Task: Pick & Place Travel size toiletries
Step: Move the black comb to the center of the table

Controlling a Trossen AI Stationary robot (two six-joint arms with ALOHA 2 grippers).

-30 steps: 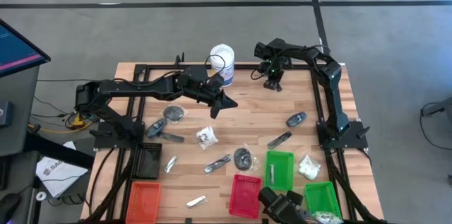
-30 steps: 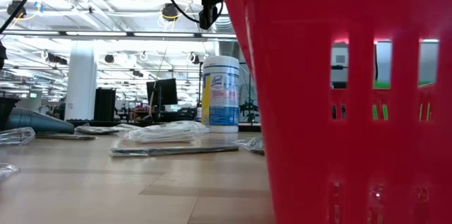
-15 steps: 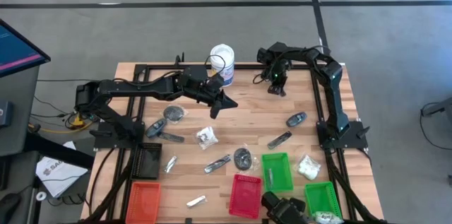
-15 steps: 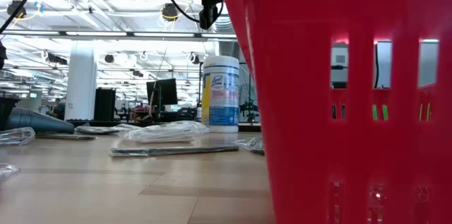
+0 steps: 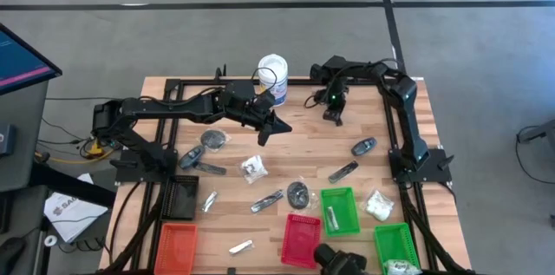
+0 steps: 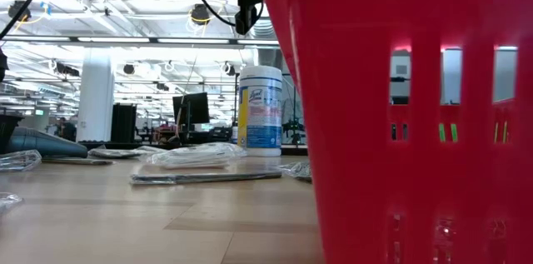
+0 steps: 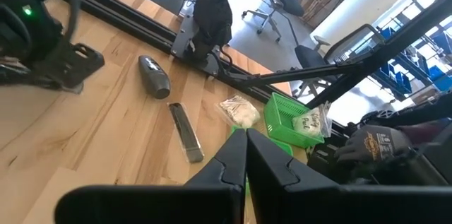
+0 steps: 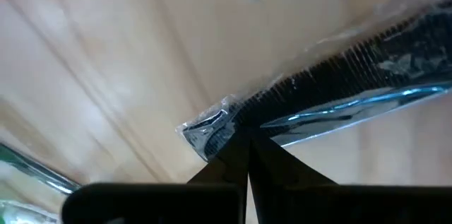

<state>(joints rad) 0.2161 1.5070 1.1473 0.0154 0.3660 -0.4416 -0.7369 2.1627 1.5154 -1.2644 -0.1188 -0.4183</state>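
Pick step: right tool (image 8: pixel 247 139), fingers together, clamped on end of wrapped black comb (image 8: pixel 339 93) w/ comb extending ahead over worktop (image 8: pixel 106 54); next move likely req. carry to a tray.

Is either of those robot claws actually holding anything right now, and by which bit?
Yes. The right claw is shut on one end of a black comb in a clear wrapper, lifted off the table. The left claw is shut and empty.

A wooden surface (image 5: pixel 303 140) carries scattered toiletries (image 5: pixel 254 167) and a white tub (image 5: pixel 272 78) at its far edge. Orange (image 5: pixel 176 244), red (image 5: pixel 301 240) and green trays (image 5: pixel 342 210) line the near edge.
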